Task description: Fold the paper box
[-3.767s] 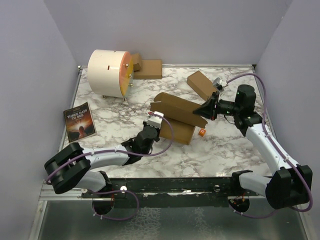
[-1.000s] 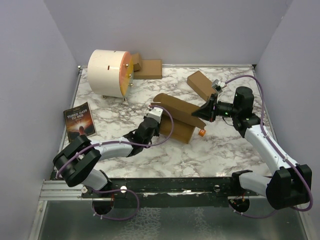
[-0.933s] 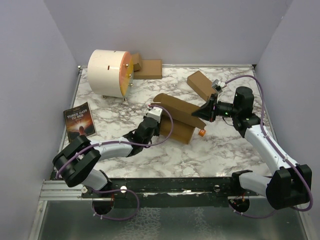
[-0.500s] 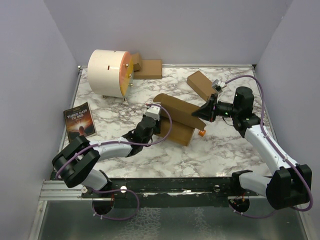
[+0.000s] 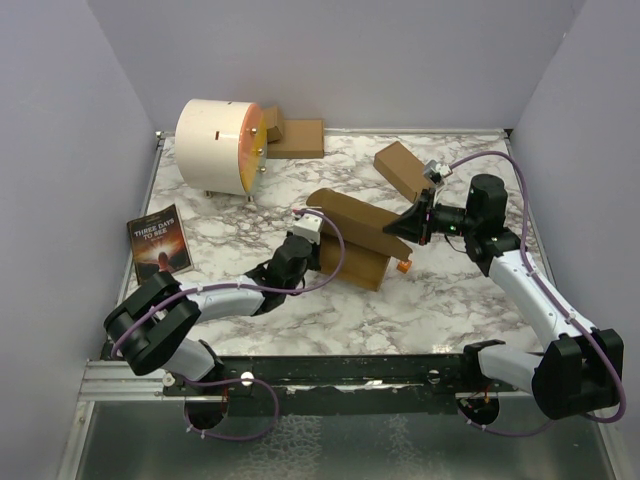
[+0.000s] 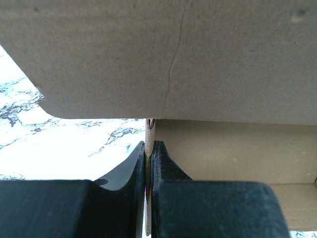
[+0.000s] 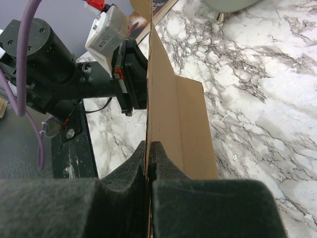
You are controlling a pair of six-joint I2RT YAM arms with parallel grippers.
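Top external view: the paper box [image 5: 352, 232] stands half-formed at the middle of the marble bench [image 5: 440, 300], one wide panel tilted up over its lower part. The left jaws are clamped on a thin cardboard edge at its left end; the right jaws pinch the panel's right edge

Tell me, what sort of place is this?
Likely a robotics test booth: a marble-patterned table boxed in by plain walls, left arm and right arm bolted at its near edge, and props like a paper box and a book.
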